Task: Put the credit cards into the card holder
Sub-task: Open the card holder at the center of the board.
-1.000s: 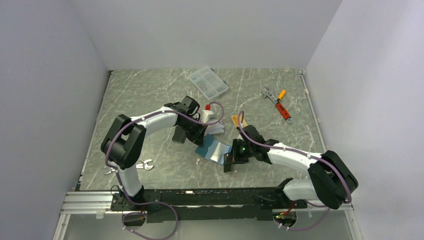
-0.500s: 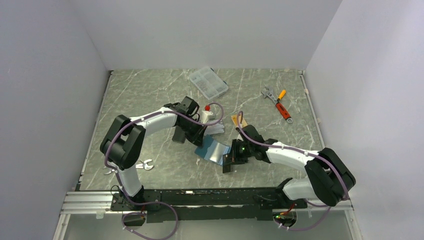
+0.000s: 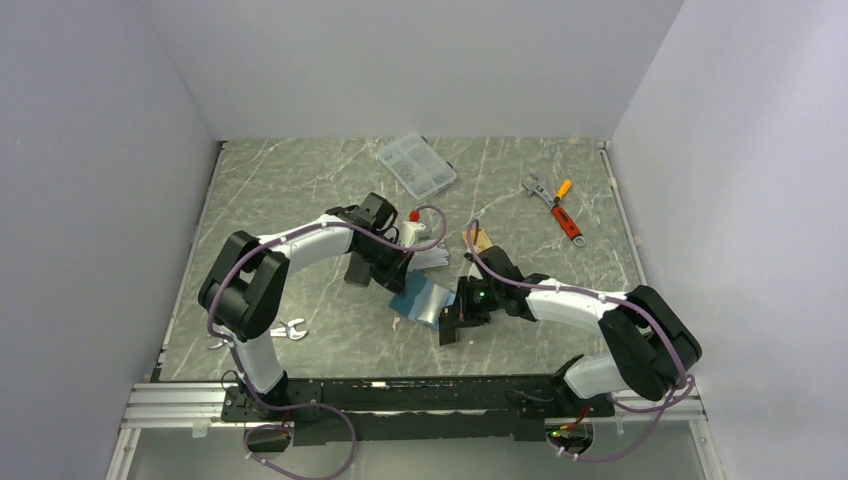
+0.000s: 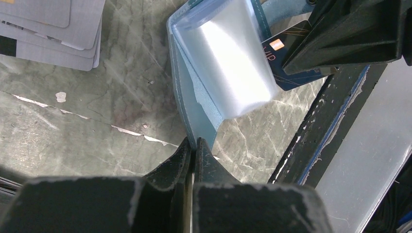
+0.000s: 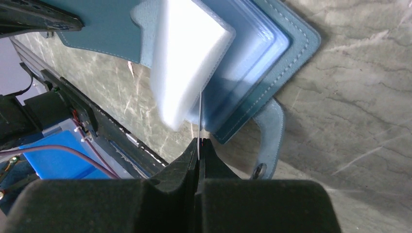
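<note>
In the middle of the top view, the teal card holder (image 3: 425, 300) lies open on the marble table (image 3: 300, 190). At the bottom of the left wrist view, the left gripper (image 4: 192, 145) is pinched tight on the edge of its cover. The right gripper (image 5: 199, 145) is clamped on 1 credit card (image 4: 273, 53), held edge-on with its top among the clear sleeves (image 5: 187, 58). More credit cards (image 4: 48, 29) sit stacked in the upper left of the left wrist view.
</note>
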